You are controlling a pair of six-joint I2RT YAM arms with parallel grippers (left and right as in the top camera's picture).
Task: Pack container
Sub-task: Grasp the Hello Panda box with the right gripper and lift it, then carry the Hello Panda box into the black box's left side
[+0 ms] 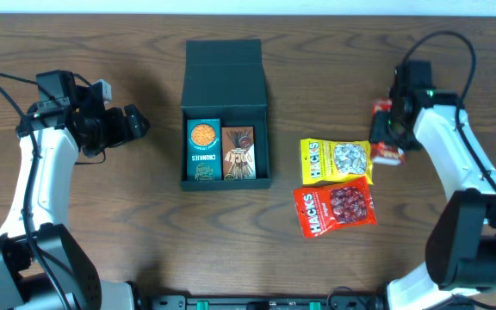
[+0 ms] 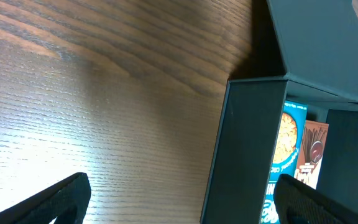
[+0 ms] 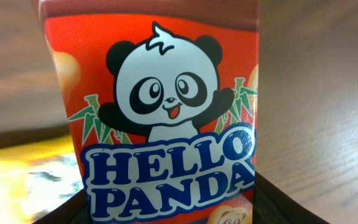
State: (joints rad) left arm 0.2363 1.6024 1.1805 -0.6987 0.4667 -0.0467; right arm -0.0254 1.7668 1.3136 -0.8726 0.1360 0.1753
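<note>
The container (image 1: 225, 102) is a dark green-black box at the table's middle, with its flap lid open toward the back. A blue snack packet (image 1: 203, 151) and a brown chocolate packet (image 1: 238, 153) lie inside it. The left wrist view shows the container's side wall (image 2: 244, 149). My left gripper (image 1: 136, 123) is open and empty, left of the container, with its fingers wide apart (image 2: 182, 202). My right gripper (image 1: 391, 129) is shut on a red Hello Panda box (image 1: 387, 146) at the right, and the box fills the right wrist view (image 3: 160, 124).
A yellow Hacks packet (image 1: 334, 161) and a red Hacks packet (image 1: 334, 209) lie flat between the container and the right arm. The table (image 1: 127, 215) is dark wood.
</note>
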